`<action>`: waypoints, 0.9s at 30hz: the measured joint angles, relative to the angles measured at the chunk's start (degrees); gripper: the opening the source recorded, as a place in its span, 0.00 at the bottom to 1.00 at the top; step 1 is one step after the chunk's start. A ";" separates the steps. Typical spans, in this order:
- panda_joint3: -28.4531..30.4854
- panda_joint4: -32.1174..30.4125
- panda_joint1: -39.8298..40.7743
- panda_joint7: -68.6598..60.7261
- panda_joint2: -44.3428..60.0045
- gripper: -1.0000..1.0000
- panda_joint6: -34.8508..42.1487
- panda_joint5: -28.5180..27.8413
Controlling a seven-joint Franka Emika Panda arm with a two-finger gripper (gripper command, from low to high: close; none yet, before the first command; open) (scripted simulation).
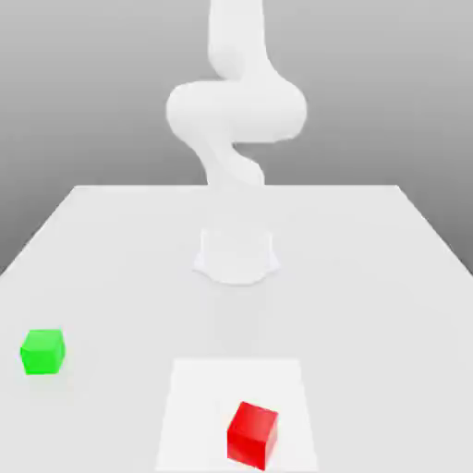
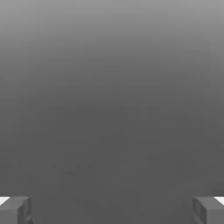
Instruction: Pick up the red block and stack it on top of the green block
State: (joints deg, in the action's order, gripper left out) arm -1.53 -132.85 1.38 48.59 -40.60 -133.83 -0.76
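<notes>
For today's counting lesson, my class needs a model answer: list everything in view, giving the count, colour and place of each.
Red block: one, red, on the white square, turned at an angle
Green block: one, green, on the table near the exterior view's left edge
White square: one, white, on the table near the exterior view's bottom edge
Table: one, pale grey, under both blocks
Robot arm: one, white, its base standing on the table
Gripper: one, two grey fingers, open, seen in the hand view
</notes>
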 joint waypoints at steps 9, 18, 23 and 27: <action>-4.60 -3.89 4.07 10.34 19.11 0.50 -7.44 -3.22; -6.05 -7.72 5.15 19.81 37.79 0.50 -14.76 -5.44; -6.26 -9.90 4.75 23.14 47.87 0.50 -18.97 -3.97; -5.47 -9.91 3.93 24.94 55.99 0.50 -24.37 -4.26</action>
State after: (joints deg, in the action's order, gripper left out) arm -6.99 -142.76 5.31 73.53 15.39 -158.20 -5.02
